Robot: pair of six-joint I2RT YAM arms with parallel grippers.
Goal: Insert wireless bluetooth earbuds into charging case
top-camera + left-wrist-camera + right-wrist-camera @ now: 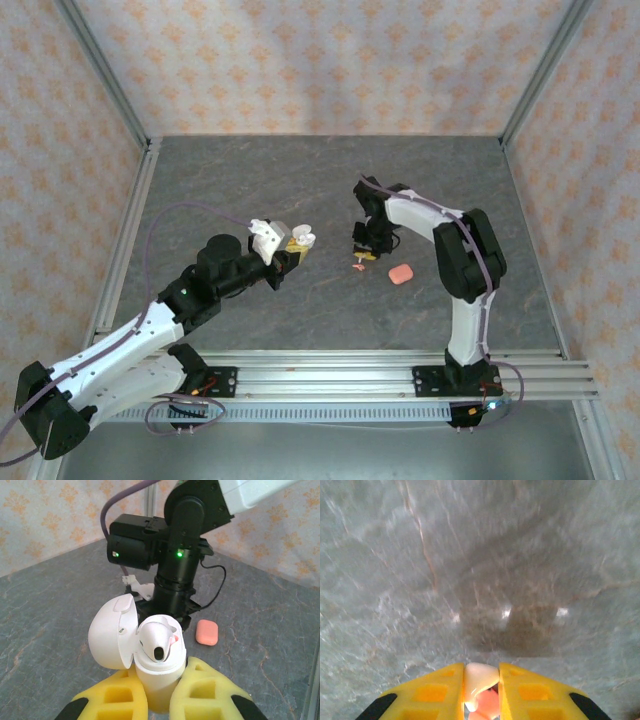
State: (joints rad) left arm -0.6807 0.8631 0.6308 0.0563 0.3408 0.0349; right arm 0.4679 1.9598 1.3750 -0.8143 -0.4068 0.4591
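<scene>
The left tool (159,692) is clenched on the lower body of a white charging case (156,672). It holds the case upright with the lid swung open to the left. Its yellow fingers (117,697) cover the bottom of the case, so from here I can't see the base. A white earbud (157,641) sits in the open top, its dark tip facing the wrist camera. A sliver of pink shows just to its right, too little to say what it is. From above, the left tool (290,250) and the case (299,239) are small, left of the middle of the table (250,180).

The right tool (482,682) is part open around a small salmon-pink earbud (485,702) that fills the narrow gap between its fingers. The earbud is pale on top and pink below, and the lower edge of the picture cuts it off, so its shape is hard to read. The table beyond it is blurred. In the top view the right tool (364,252) points down to the right of the white case, with a pink speck (358,266) at its tip. I can't tell whether the speck touches the table.

A closed pink case (400,273) lies flat on the table just to the right of the right tool.
</scene>
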